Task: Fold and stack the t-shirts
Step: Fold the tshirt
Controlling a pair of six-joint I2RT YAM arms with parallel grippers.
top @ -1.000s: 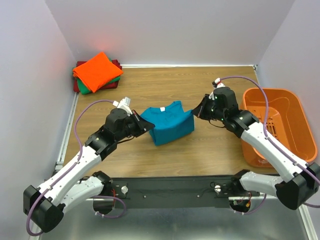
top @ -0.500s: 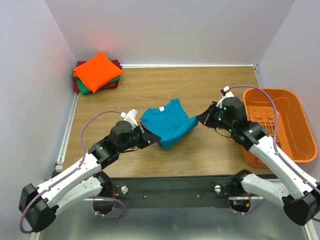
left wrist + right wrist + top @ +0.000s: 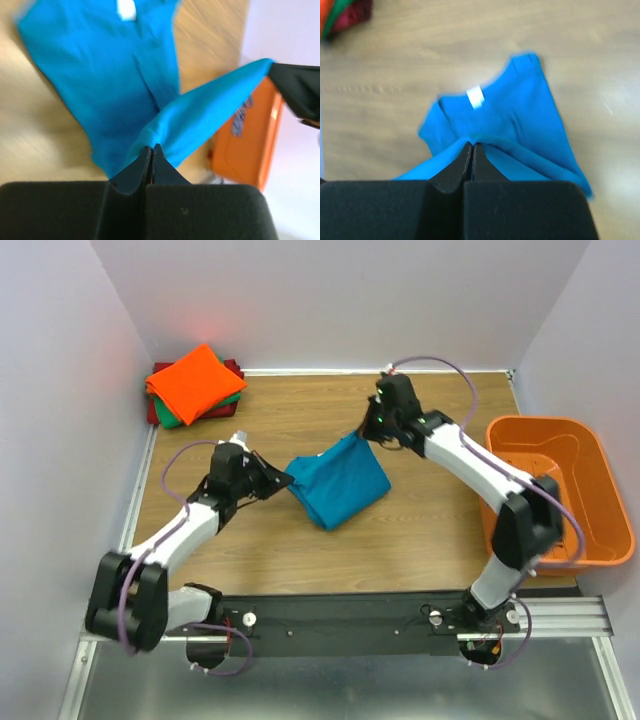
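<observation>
The teal-blue t-shirt point(image 3: 338, 483) lies partly folded in the middle of the table, its white neck label showing in the right wrist view point(image 3: 475, 97). My left gripper point(image 3: 283, 478) is shut on the shirt's left edge point(image 3: 165, 135). My right gripper point(image 3: 362, 430) is shut on its far right corner point(image 3: 510, 150). The shirt's top edge is stretched taut between the two grippers, lifted off the wood. The folded bright orange shirt point(image 3: 195, 381) tops a stack at the back left, with the green shirt point(image 3: 175, 420) and the dark red shirt point(image 3: 155, 412) under it.
An orange plastic basket point(image 3: 555, 485) stands at the right edge of the table, also seen blurred in the left wrist view point(image 3: 250, 132). Grey walls close in the back and sides. Bare wood point(image 3: 300, 420) lies between the stack and the shirt.
Both grippers have moved away from me with the teal shirt. The right one swung far back and left. The shirt's held edge has come down and over towards the back.
</observation>
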